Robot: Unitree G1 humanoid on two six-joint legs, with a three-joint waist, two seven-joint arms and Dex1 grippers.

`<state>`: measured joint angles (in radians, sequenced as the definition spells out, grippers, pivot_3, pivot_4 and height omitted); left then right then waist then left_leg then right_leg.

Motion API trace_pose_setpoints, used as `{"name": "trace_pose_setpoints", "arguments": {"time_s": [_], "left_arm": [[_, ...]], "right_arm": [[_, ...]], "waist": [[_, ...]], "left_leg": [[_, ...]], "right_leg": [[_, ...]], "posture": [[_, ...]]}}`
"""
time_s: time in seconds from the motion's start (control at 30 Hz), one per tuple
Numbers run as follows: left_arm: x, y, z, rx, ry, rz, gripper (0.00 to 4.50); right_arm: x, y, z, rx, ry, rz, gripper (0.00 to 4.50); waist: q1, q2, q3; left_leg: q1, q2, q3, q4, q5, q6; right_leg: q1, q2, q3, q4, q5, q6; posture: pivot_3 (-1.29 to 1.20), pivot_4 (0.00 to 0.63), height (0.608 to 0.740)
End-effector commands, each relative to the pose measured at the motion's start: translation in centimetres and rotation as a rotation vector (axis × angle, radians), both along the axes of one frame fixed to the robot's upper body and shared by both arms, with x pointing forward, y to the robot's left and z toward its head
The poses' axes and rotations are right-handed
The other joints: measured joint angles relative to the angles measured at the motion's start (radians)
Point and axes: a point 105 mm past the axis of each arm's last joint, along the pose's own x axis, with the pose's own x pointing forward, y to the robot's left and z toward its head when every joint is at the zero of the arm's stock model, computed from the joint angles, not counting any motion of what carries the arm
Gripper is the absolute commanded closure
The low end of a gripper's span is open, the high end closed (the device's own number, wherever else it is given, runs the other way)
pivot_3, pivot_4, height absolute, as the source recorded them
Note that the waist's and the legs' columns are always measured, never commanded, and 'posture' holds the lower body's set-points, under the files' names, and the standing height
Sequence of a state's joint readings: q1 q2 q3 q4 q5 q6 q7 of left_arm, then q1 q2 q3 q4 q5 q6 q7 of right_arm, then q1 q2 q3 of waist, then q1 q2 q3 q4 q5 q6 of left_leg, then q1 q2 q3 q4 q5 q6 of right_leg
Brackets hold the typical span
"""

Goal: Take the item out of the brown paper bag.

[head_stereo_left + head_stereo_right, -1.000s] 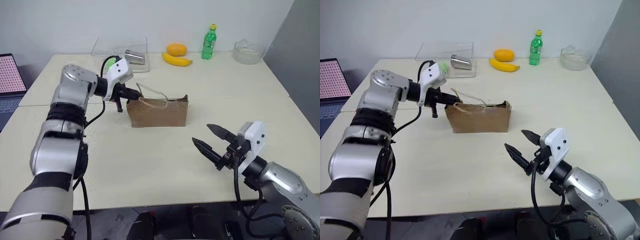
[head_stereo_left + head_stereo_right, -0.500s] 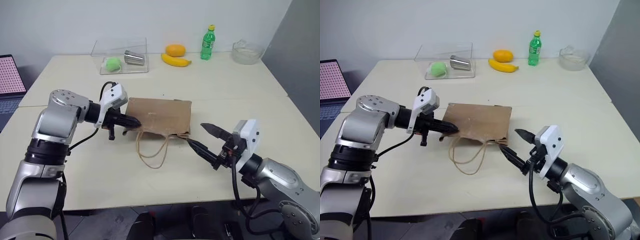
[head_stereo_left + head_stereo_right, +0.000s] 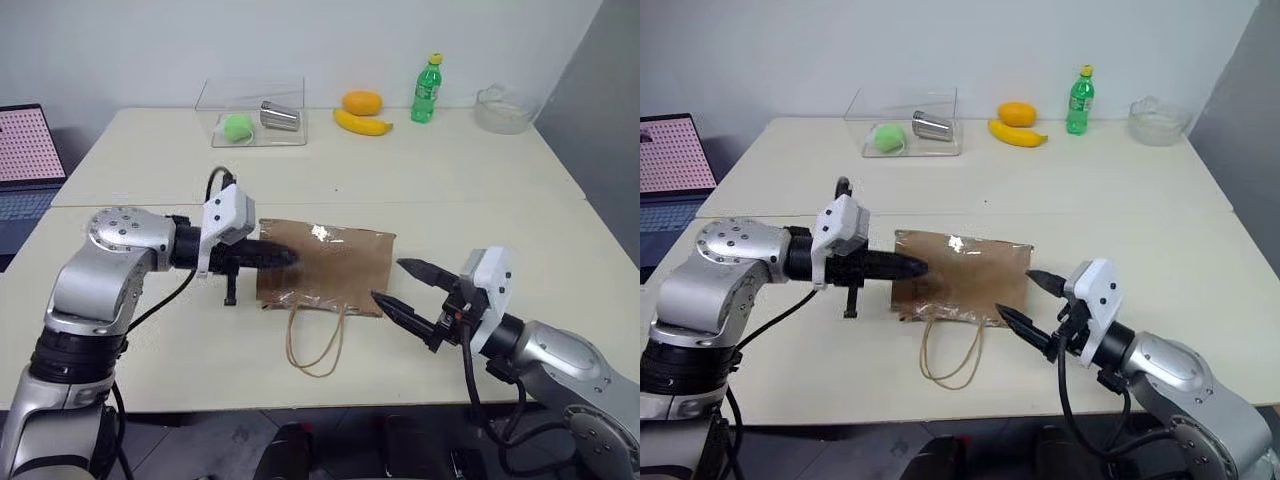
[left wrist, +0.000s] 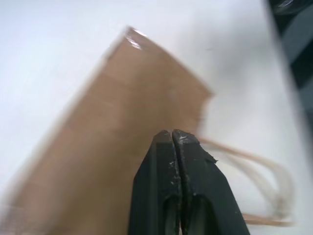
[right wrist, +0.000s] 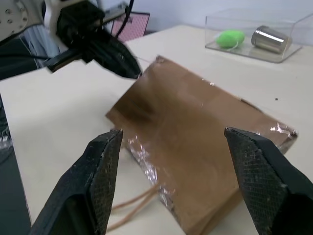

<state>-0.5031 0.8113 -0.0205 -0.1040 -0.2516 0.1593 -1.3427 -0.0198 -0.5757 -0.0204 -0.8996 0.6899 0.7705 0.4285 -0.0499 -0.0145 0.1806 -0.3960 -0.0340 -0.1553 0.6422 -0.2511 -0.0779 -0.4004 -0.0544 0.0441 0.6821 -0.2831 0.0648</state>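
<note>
Brown paper bag [image 3: 326, 266] lies flat on its side on the worktop [image 3: 460, 180], mouth toward us, its two string handles [image 3: 318, 345] looped out loose over the near edge. We judge this lay deliberate: with the opening facing the robot, the contents can be drawn or slid out along the surface rather than lifted from above.

Item itself is hidden; we cannot tell where inside the bag it sits, though the bag's slight bulge suggests something within. A shiny lining or crinkle shows at the mouth edge.

Left hand [image 3: 285, 257] hovers over the bag's left end, pointing across toward the right. In the left wrist view its fingers [image 4: 164, 161] look pressed together with nothing visibly pinched between them, the paper just beyond the tips. It is moving in the air above that end, not pinning or steadying it.

Right hand [image 3: 405, 287] hangs just beside the bag's near right corner, its fingers spread wide and empty, aimed at the opening. The right wrist view shows the bag framed between its two fingers [image 5: 100, 166], which fits a reach into the mouth.

Far back on the worktop, well apart from the work: a clear box [image 3: 255, 108] with a green ball and a metal cup, an orange, a banana [image 3: 362, 123], a green bottle [image 3: 426, 88], a glass bowl [image 3: 500, 108].
</note>
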Motion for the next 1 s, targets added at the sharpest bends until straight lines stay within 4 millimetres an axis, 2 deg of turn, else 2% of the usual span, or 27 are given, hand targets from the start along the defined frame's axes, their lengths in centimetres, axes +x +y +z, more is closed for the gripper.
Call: {"name": "trace_pose_setpoints", "arguments": {"time_s": [0.03,0.1,0.3,0.63,1.0], "left_arm": [[-1.3,0.5,-1.9,0.118,-0.155,-0.162,3.04],[-2.0,0.8,-2.7,0.124,-0.167,-0.224,2.43],[-2.8,1.2,-4.2,0.139,-0.170,-0.322,2.43],[-3.5,0.9,-6.9,0.202,-0.173,-0.424,2.43],[-3.0,0.2,-8.4,0.232,-0.228,-0.473,2.43]], "right_arm": [[-1.3,0.6,0.6,-0.014,-0.037,0.057,1.00],[-1.6,0.4,0.3,-0.024,-0.024,0.061,1.00],[-2.5,0.0,-0.6,-0.058,0.016,0.074,1.00],[-3.2,0.0,-1.1,-0.076,0.045,0.093,1.00],[-3.2,0.1,-1.0,-0.080,0.046,0.103,1.00]], "waist": [[-0.001,0.000,0.000],[0.001,0.000,0.000],[0.006,0.000,0.000],[0.005,0.000,0.000],[0.005,-0.001,0.000]], "left_leg": [[-0.001,0.000,0.001,-0.001,0.000,0.000],[-0.003,0.001,0.001,-0.001,0.000,0.000],[-0.002,-0.001,0.000,0.002,-0.001,0.001],[0.010,0.000,0.000,0.001,-0.001,0.002],[0.011,0.000,-0.001,0.001,-0.001,0.002]], "right_leg": [[-0.001,0.000,0.000,0.000,0.000,0.000],[-0.004,0.000,0.000,0.000,0.000,0.000],[0.000,0.000,0.000,-0.001,0.000,0.001],[0.012,0.000,-0.001,-0.002,0.000,0.001],[0.013,0.000,-0.001,-0.002,0.000,0.001]], "posture": [[0.00,0.150,0.740],[0.00,0.150,0.740],[0.00,0.150,0.740],[0.00,0.150,0.740],[0.00,0.150,0.740]]}}
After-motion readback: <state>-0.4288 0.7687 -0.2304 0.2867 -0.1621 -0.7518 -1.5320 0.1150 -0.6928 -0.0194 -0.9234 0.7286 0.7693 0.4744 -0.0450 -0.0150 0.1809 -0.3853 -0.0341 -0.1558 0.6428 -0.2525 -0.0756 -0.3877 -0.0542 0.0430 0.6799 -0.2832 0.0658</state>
